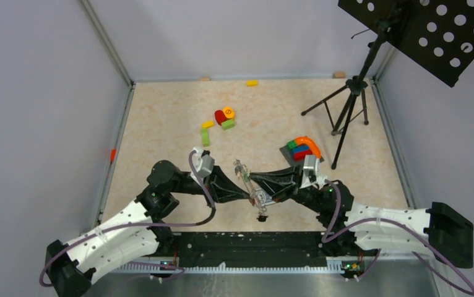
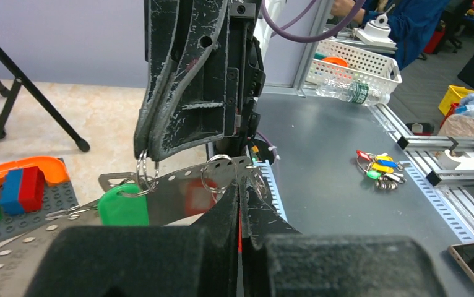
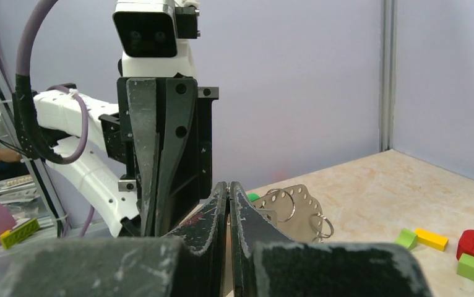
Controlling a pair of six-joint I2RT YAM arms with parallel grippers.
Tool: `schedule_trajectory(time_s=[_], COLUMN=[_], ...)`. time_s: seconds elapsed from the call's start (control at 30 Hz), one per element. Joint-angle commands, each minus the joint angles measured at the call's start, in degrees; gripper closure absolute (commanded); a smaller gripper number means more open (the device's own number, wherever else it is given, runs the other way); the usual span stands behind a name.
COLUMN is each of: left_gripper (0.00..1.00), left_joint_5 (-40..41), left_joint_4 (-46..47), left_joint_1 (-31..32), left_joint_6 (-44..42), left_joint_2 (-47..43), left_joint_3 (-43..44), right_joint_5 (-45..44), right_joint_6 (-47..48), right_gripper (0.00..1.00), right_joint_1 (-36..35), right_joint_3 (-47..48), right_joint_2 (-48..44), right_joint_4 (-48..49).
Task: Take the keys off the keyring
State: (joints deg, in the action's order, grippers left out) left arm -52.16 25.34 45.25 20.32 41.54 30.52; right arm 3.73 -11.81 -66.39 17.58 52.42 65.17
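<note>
Both grippers meet over the table's near middle and hold the keyring [image 1: 250, 183] in the air between them. It shows as a flat grey metal piece [image 2: 160, 192] with holes along its edge, and small split rings hang from the holes. A green tag [image 2: 123, 209] hangs from one split ring [image 2: 145, 173]. My right gripper [image 2: 148, 154] [image 3: 229, 184] [image 1: 251, 176] is shut on that ring. My left gripper [image 2: 242, 174] [image 1: 250, 197] is shut at the piece's other end, with a thin red tag [image 2: 241, 229] showing between its fingers. The keys' blades are mostly hidden.
A loose bunch of keys with coloured tags [image 2: 380, 170] lies on the grey bench beside the table. Toy blocks [image 1: 224, 116] lie mid-table, and a baseplate with an orange arch [image 1: 302, 148] sits behind the right wrist. A black tripod [image 1: 346, 117] stands at the back right.
</note>
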Motion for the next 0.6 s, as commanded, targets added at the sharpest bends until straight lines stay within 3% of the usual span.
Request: schedule_trajectory(time_s=[0.0, 0.57], left_gripper=[1.0, 0.91], left_joint_5=[3.34, 10.74], left_joint_4=[1.43, -4.16], left_joint_1=[2.61, 3.35], left_joint_6=[-2.29, -7.41], left_joint_2=[1.39, -2.03], left_joint_3=[0.08, 0.17], right_joint_5=[0.62, 4.59], right_joint_6=[-1.18, -1.24], right_gripper=[1.0, 1.0], right_joint_1=[-0.59, -0.58], right_joint_3=[1.82, 0.17], right_joint_2=[-0.1, -2.36], right_joint_4=[5.87, 7.52])
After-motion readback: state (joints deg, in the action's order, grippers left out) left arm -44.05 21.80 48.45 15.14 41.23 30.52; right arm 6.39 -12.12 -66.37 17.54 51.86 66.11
